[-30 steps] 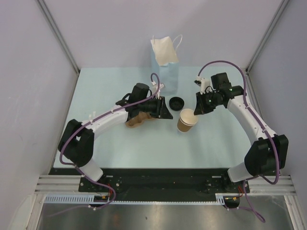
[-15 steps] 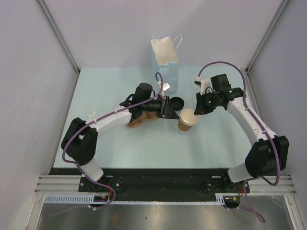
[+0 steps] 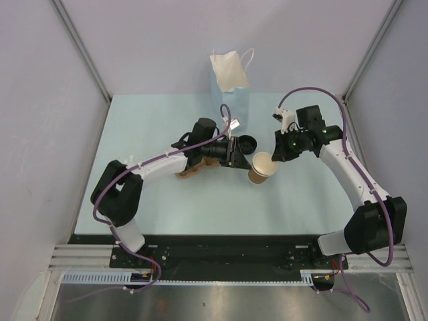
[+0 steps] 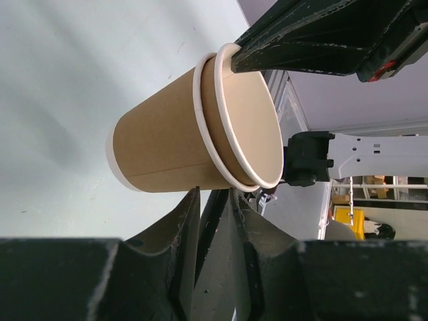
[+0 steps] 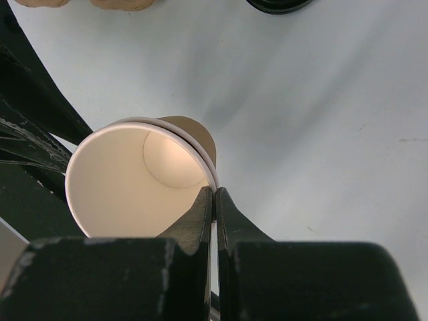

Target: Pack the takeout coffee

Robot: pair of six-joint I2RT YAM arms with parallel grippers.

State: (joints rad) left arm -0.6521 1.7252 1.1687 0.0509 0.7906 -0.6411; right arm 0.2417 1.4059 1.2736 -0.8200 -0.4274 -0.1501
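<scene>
Cup position: cup [image 3: 263, 168] stands between the two grippers, with its rim wall inside the right jaws and its side just ahead of the left fingertips.
Right gripper [image 5: 215, 194]: jaws pressed together on the rim, one finger inside the cup and one outside.
Left gripper [image 4: 214, 197]: a narrow gap shows between the fingers, with the tips at the rim's underside. Whether they nip it cannot be told.
Rim: two rolled rims show, one nested in the other. This is likely a doubled cup.
Lid [image 3: 246, 142]: off the cup, just beside the left jaws, toward the bag [image 3: 231, 100].
Contents: none seen, so the cup is likely very light.
Stiffness: thin paper wall, which probably dents under squeeze. The rolled rim is the stiffest part.
Surface: matte kraft, so likely little slip.
Hold point: a rim pinch suits the open cup. Once lidded, span the body below the rim with light force.
Risk: nested cups may separate if pulled by one rim.
</scene>
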